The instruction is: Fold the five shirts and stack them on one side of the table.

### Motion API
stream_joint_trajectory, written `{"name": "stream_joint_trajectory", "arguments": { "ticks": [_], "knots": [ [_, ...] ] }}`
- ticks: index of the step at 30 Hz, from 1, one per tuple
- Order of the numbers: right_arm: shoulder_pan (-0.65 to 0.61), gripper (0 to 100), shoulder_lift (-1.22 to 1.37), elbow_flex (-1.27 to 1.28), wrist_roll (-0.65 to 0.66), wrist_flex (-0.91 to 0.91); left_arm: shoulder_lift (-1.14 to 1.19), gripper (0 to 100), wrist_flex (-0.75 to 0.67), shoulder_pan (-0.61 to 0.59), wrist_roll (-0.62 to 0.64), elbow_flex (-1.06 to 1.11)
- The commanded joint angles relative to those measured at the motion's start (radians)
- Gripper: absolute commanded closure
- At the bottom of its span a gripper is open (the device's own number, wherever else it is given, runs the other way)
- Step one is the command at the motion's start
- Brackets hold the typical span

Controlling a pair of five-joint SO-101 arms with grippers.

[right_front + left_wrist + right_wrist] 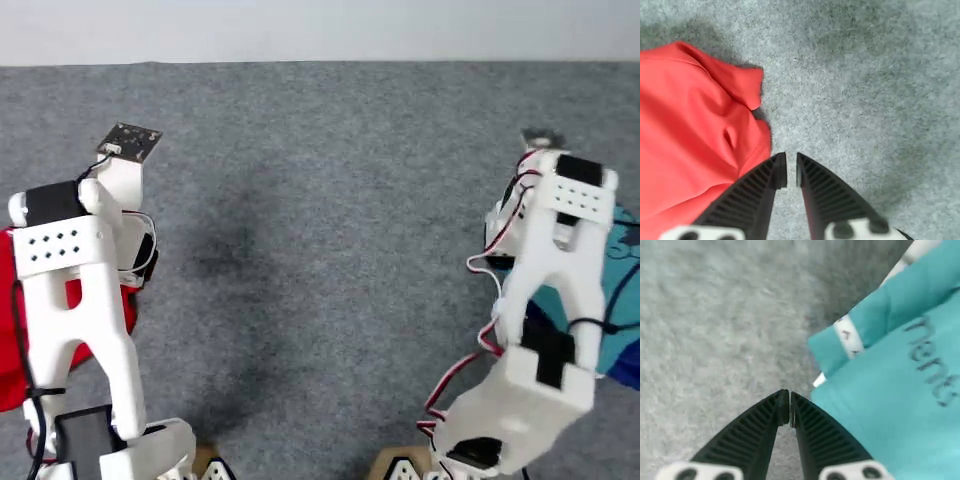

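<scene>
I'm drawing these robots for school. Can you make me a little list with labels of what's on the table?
Table: grey fuzzy cover
Left gripper: slightly open, holding nothing, over the bare cover
Right gripper: shut, holding nothing, over the bare cover
Red shirt: rumpled, not folded, right beside the left gripper
Teal shirt: lying beside the right gripper, not touched

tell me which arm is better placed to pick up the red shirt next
Left. The left tool hangs at the edge of the crumpled red fabric shirt, nothing between them. The right tool sits on the far side, beside the teal printed fabric shirt.
</scene>
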Motion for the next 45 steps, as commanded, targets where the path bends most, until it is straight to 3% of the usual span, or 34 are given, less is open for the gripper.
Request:
{"name": "stream_joint_trajectory", "arguments": {
  "ticks": [1, 12, 18, 25, 28, 31, 37, 45],
  "knots": [
    [0.013, 98.9, -0.134, 0.002, -0.003, -0.050, -0.038, 96, 0.000, 0.008, -0.009, -0.002],
    [0.047, 99.0, 0.051, 0.149, -0.002, -0.340, -0.038, 96, 0.003, 0.009, -0.011, -0.001],
    [0.001, 99.0, 0.081, 0.141, -0.005, -0.228, -0.040, 96, 0.018, 0.012, -0.011, -0.004],
    [-0.136, 99.0, -0.157, 0.080, -0.011, -0.031, -0.173, 95, -0.006, -0.003, -0.005, -0.090],
    [-0.177, 99.0, -0.263, 0.081, -0.011, 0.045, -0.239, 93, -0.043, -0.068, -0.009, -0.099],
    [-0.183, 99.0, -0.329, 0.081, -0.011, 0.110, -0.241, 83, -0.043, -0.195, -0.018, -0.099],
    [-0.182, 99.0, -0.360, 0.081, -0.011, 0.255, -0.114, 79, -0.084, -0.436, -0.299, -0.096],
    [-0.186, 99.0, -0.364, 0.083, -0.009, 0.275, 0.270, 79, -0.308, -0.476, -0.390, -0.041]
  ]
}}
